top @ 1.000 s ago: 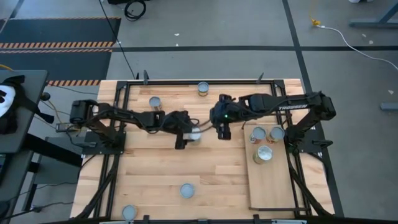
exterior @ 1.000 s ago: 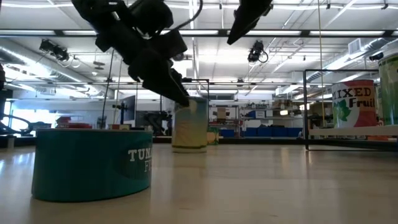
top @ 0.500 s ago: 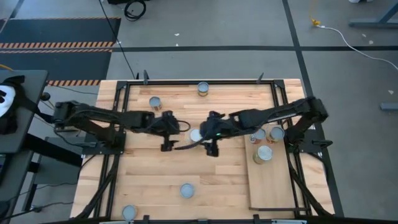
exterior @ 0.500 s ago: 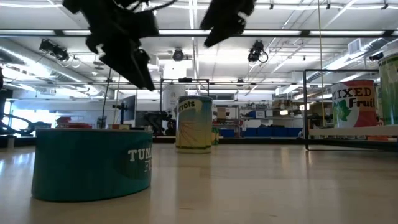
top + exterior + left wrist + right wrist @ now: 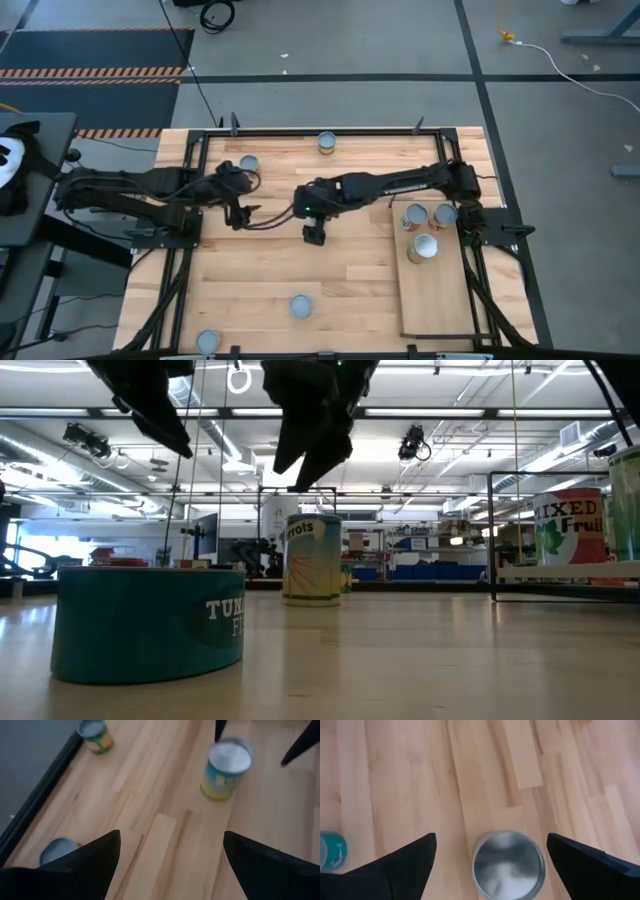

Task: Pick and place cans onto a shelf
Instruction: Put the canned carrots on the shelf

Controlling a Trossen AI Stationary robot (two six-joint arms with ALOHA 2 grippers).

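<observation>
While right gripper hovers over table centre, fingers spread wide, we see target can directly beneath it, between fingertips, upright, long axis vertical. We judge straight descent suffices. Same can stands well ahead of left gripper, also open, near table's left side, so right arm is nearer. Shelf lies at right, three cans on its far end; other cans scattered on tabletop.

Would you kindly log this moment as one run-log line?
right gripper: open, above carrots can | left gripper: open, aside | shelf: three cans
</observation>
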